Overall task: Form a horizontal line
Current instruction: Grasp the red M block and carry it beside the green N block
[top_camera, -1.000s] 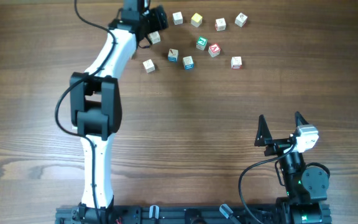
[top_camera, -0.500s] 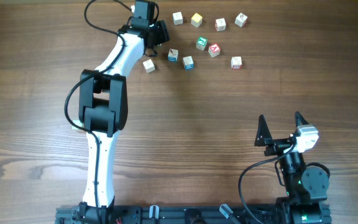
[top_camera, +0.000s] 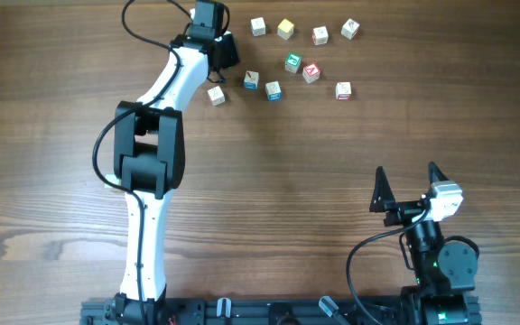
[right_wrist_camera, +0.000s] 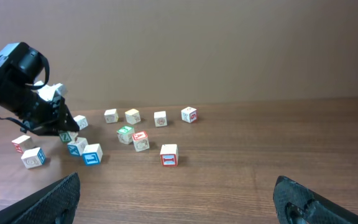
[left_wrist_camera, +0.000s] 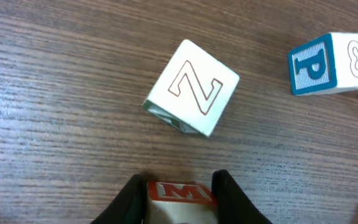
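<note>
My left gripper (left_wrist_camera: 180,200) is shut on a white cube with a red M (left_wrist_camera: 182,194), its jaws pressed against both sides, low over the table. In the overhead view the left gripper (top_camera: 224,50) sits at the far left of the scattered cubes and hides the M cube. Just beyond it lie a Z cube (left_wrist_camera: 191,87) and a blue P cube (left_wrist_camera: 328,62). A horizontal line is out of view; the letter cubes lie scattered. My right gripper (top_camera: 407,185) stands open near the front right, with nothing between its fingers (right_wrist_camera: 67,193).
Several loose white letter cubes are spread across the far side: a back row (top_camera: 284,29), a green-faced cube (top_camera: 292,62), a red-faced one (top_camera: 311,72), a teal pair (top_camera: 273,90) and one at the right (top_camera: 343,90). One cube (top_camera: 216,95) lies beside the left arm.
The left arm lowered at the cube cluster, then its jaws closed on the red M cube. The right arm has not moved.
</note>
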Controlling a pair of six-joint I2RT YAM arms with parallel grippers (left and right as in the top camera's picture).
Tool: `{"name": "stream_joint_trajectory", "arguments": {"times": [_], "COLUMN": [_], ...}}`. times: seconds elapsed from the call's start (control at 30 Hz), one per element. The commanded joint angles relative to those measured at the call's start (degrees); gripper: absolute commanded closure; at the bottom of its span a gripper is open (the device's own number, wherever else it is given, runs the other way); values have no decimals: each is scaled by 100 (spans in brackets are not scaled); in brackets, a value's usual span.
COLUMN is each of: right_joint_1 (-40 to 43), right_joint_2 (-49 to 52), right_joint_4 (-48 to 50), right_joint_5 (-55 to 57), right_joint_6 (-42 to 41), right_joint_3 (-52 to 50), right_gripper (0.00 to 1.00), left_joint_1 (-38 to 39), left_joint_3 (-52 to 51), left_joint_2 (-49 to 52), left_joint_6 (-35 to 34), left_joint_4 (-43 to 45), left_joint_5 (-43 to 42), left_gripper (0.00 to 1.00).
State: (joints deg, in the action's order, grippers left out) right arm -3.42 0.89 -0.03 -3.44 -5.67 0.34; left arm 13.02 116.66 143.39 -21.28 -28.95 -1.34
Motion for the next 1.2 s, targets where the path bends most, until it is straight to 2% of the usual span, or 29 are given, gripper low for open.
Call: {"name": "stream_joint_trajectory", "arguments": {"times": [0.0,0.17,0.33,0.43,0.53,0.67,0.93,1.03,1.17], "right_joint_1": [28,28,28,28,28,28,28,28,28], "right_joint_2": [-35,-35,-35,-35,-35,-35,-35,-35,-35], "right_joint_4": [15,15,15,15,15,15,15,15,15], "right_joint_5": [-70,-70,-70,-70,-70,-70,-70,-70,-70], "right_joint_6": [103,98,103,101,103,103,101,103,101], "right_joint_3": [-4,-4,-4,-4,-4,-4,-4,-4,-4], "right_gripper": [0,0,0,0,0,0,0,0,0], "left_joint_1": [11,-13,-39,-66,-66,-66,-63,-59,-48], "left_joint_3": [-81,-81,-81,-81,-81,-81,-114,-352,-1360], "left_joint_2": [-79,-638,-1585,-2402,-3152,-4083,-4640,-4715,-4957], "left_joint_6": [179,319,964,1113,1104,1099,479,385,87], "left_joint_4": [-133,-269,-916,-1792,-2736,-4107,-5720,-5914,-5724], "left_joint_5": [-50,-50,35,533,970,1023,1047,1058,1419], "left_gripper": [81,82,83,84,90,96,96,96,96]}}
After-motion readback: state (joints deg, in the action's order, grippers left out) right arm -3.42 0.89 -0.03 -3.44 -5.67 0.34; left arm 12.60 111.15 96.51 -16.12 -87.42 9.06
